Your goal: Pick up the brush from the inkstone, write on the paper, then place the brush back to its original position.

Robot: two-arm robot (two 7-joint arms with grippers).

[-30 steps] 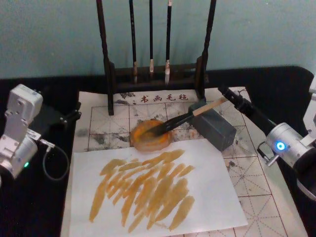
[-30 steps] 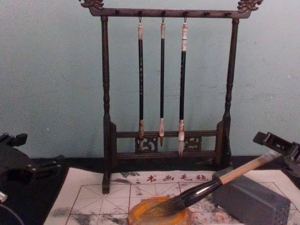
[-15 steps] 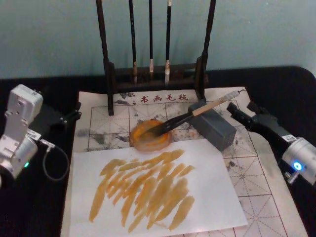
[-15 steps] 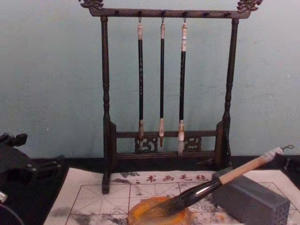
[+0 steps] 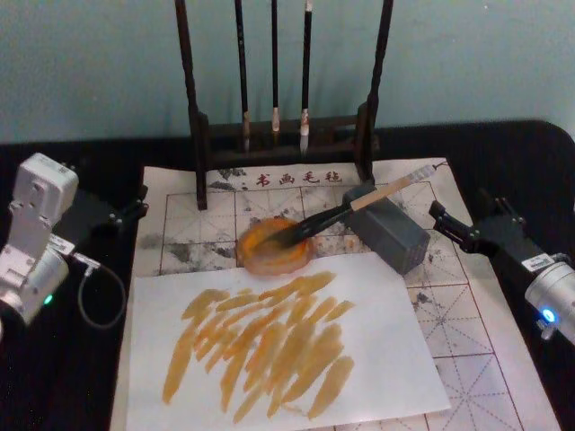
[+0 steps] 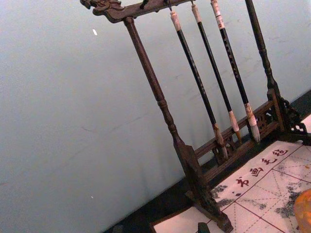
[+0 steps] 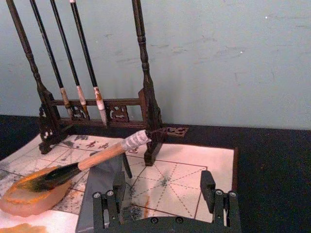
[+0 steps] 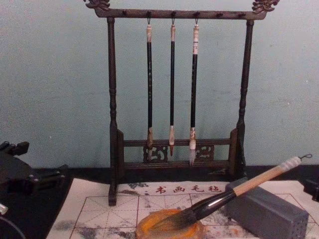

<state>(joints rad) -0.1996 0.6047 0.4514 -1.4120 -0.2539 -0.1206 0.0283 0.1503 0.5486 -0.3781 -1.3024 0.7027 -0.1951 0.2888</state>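
Wooden brush (image 5: 355,205): 1 | thin brushes (image 5: 274,67): 3 | inkstone (image 5: 275,246): 1

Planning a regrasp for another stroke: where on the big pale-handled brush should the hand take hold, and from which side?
Grip the large pale wooden-handled calligraphy brush on its bare raised handle, above the grey rectangular block it leans on. Come from the robot's right, where the open right hand waits; the bristles sit in the orange inkstone.

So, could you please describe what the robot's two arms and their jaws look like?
The left arm has boxy pale-grey housings, a small green light, a looping black cable and a black gripper. The right arm has a rounded silver wrist with a blue light; its gripper is black with screwed finger mounts.
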